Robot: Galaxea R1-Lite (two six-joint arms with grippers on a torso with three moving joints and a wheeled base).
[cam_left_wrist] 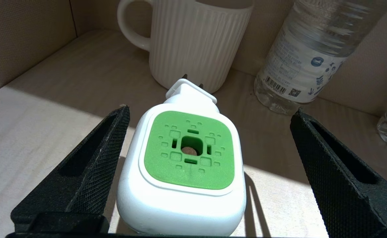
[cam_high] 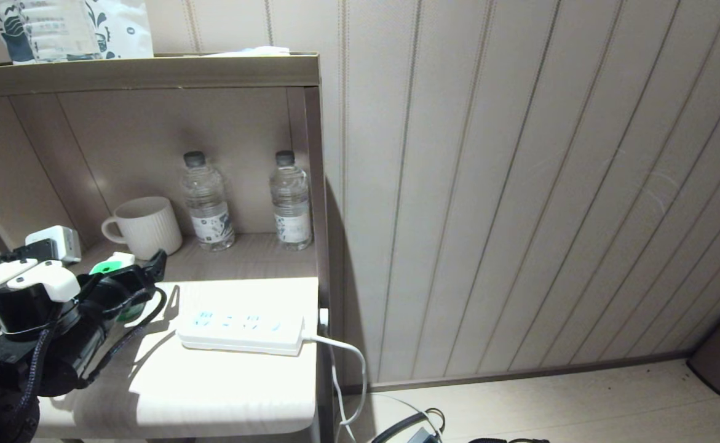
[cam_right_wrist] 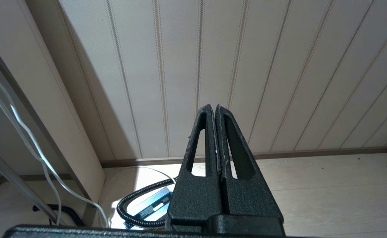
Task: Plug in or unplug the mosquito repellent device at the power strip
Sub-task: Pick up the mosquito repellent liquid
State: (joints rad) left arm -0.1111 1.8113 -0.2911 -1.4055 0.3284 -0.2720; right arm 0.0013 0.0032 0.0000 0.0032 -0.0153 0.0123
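Between the spread fingers [cam_left_wrist: 91, 172] of the left gripper [cam_left_wrist: 210, 112] stands the mosquito repellent device [cam_left_wrist: 183, 172], ungrasped. Only the left wrist view shows its prongs [cam_left_wrist: 185, 76]. The right gripper [cam_right_wrist: 214, 110] is clenched empty.

The left pincer [cam_left_wrist: 210, 112] stands wide, with gaps on both sides of the mosquito repellent device [cam_left_wrist: 183, 165]. Mug [cam_left_wrist: 196, 43] and water bottle [cam_left_wrist: 305, 56] block the upper frame; bare table [cam_high: 212, 381] lies lower left in the left wrist view.

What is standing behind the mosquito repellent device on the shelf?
Behind the mosquito repellent device stands a white ribbed mug, with a clear water bottle beside it. The mug's lower front is covered by the device's plug end, so any contact cannot be seen.
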